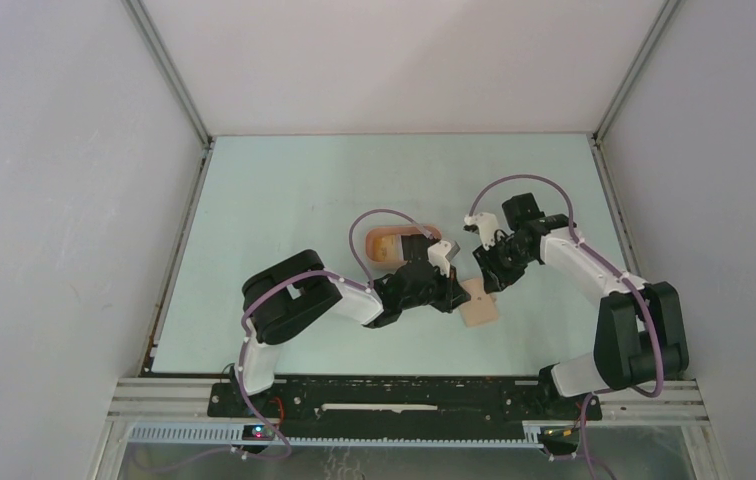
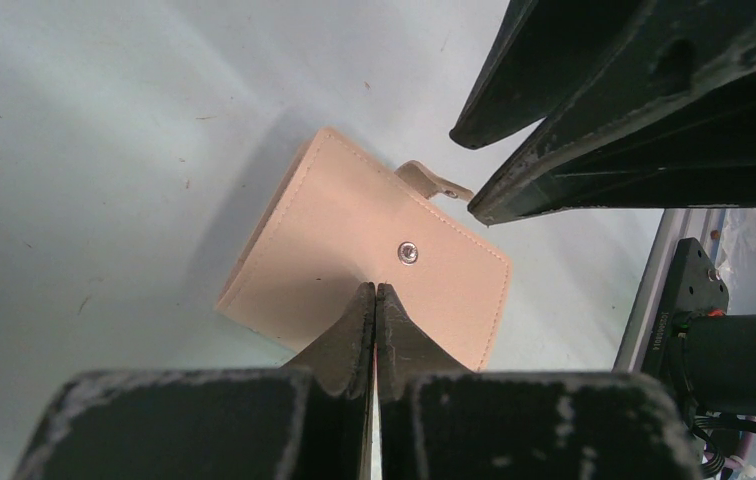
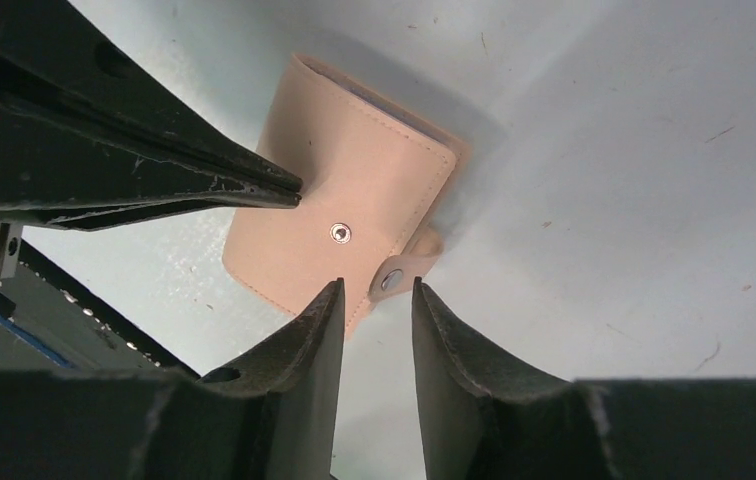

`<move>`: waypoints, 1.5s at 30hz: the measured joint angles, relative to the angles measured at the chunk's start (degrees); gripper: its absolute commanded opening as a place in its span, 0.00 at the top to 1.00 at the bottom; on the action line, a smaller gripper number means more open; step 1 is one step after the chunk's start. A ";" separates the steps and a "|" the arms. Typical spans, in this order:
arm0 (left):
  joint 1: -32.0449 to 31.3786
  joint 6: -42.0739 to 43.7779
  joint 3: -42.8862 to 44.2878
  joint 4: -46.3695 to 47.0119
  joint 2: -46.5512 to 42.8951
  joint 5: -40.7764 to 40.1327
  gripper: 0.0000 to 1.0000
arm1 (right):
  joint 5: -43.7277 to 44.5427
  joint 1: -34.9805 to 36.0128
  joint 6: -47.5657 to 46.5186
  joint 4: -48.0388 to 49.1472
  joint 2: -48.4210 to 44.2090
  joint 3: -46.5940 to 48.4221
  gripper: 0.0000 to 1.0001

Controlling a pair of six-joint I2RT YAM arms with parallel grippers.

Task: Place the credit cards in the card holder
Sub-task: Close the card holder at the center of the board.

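Since the small beige-tan folding card holder (image 1: 478,303) lies shut on the pale green table (image 1: 284,200), just right of centre in the overhead frame, it must be opened first. It is soft leather-look with stitched edges. I judge it light, floppy and apt to slide unless pinned. My left pincer (image 2: 376,295) is fully closed and holds nothing, its joined tips seemingly pressed on the front face just below the metal snap stud (image 2: 408,252). My right pincer (image 3: 376,300) is part open and empty, with the loose snap tab (image 3: 394,275) just ahead of its gap. That tab is the place to pinch, though it is thin and easily lost. I cannot make out the credit cards. A salmon-pink oval tray (image 1: 394,243) sits to the holder's upper left.
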 measured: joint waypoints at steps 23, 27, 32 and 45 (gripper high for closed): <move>0.00 0.00 0.00 0.00 0.00 0.00 0.98 | 2.43 0.66 0.63 0.90 2.51 -0.02 0.79; 0.00 0.00 0.00 0.00 0.00 0.00 0.98 | 2.89 0.66 0.68 1.11 2.89 -0.02 0.92; 0.00 0.00 0.00 0.00 0.00 0.00 0.98 | 3.56 0.66 0.90 1.25 3.08 -0.02 1.00; 0.00 0.00 0.00 0.00 0.00 0.02 0.98 | -2.56 -0.96 1.57 0.61 3.02 -0.02 1.00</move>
